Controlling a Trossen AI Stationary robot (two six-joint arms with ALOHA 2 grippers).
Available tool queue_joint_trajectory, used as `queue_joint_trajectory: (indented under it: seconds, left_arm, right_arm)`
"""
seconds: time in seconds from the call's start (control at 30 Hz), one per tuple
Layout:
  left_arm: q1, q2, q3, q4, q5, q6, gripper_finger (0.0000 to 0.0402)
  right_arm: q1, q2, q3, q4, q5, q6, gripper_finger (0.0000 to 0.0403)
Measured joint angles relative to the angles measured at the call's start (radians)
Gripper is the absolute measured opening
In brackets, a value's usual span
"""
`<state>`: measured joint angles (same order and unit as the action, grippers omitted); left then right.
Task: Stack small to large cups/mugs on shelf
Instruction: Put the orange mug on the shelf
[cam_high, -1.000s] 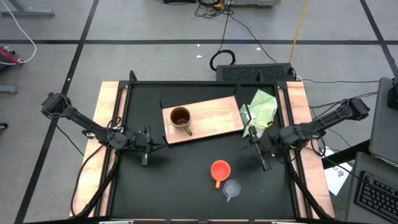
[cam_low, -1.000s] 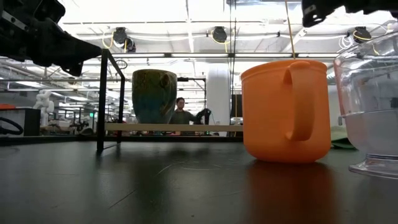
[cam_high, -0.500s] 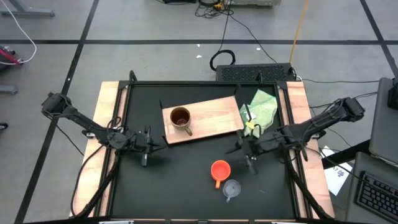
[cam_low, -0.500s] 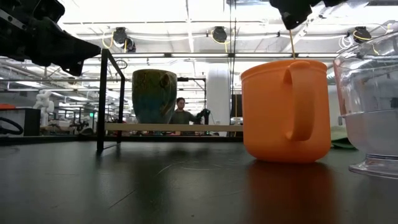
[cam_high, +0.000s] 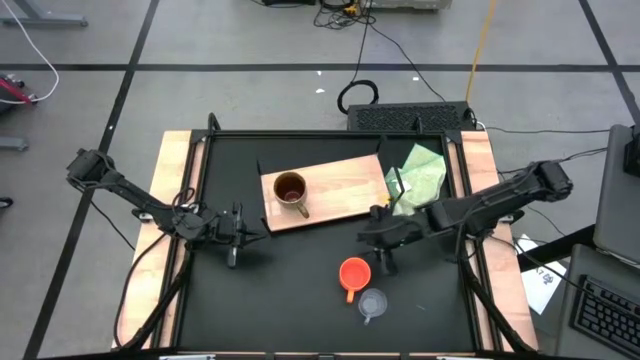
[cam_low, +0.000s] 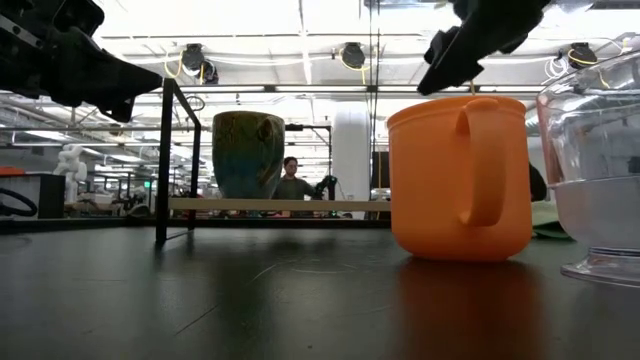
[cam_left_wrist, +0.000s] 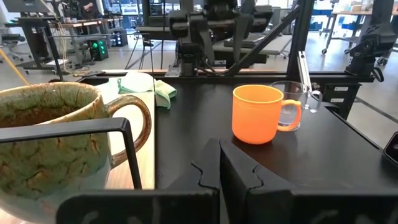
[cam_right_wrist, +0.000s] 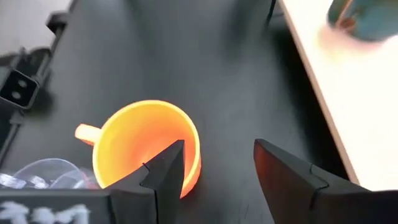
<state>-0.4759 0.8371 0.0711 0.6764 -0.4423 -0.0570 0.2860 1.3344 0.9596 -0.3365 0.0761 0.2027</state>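
The large brown-gold mug (cam_high: 290, 188) stands upright on the light-wood shelf board (cam_high: 340, 185), also in the low view (cam_low: 248, 152). The orange cup (cam_high: 354, 272) stands on the black table nearer the front, handle toward the near edge. The clear cup (cam_high: 372, 303) stands just in front of it. My right gripper (cam_high: 383, 255) is open, just above the orange cup's rim (cam_right_wrist: 146, 146) on its far-right side, one finger over the rim and one outside; it touches nothing. My left gripper (cam_high: 233, 250) is shut and empty, left of the board.
A light green cloth (cam_high: 420, 180) lies at the board's right end. The board has black brackets (cam_low: 165, 160) at its edges. A person (cam_low: 292, 180) shows far off in the room beyond the table. Bare black table lies between the board and the cups.
My right gripper has gone toward the table's left edge, from near the green cloth to the orange cup, and has come down toward the cup's rim. The cups and the mug have kept still.
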Motion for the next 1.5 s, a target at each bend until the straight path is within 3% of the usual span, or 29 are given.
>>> queue_joint_trajectory:
  seconds: [0.23,0.43,0.97,1.5]
  left_arm:
    - [0.000,0.000,0.000,-0.010,0.000,0.000,0.0004]
    - [0.000,0.000,0.000,-0.017,0.000,-0.002,0.0003]
    - [0.000,0.000,0.000,-0.022,0.000,-0.009,0.0009]
    - [0.000,0.000,0.000,-0.022,0.000,-0.012,0.0010]
  right_arm:
    - [-0.004,0.113,0.100,-0.139,-0.003,0.022,0.0185]
    - [-0.010,0.161,0.126,-0.146,-0.055,0.070,0.0185]
    - [-0.010,0.170,0.126,-0.154,-0.132,0.195,0.0185]
    - [-0.010,0.170,0.085,-0.125,-0.158,0.205,0.0185]
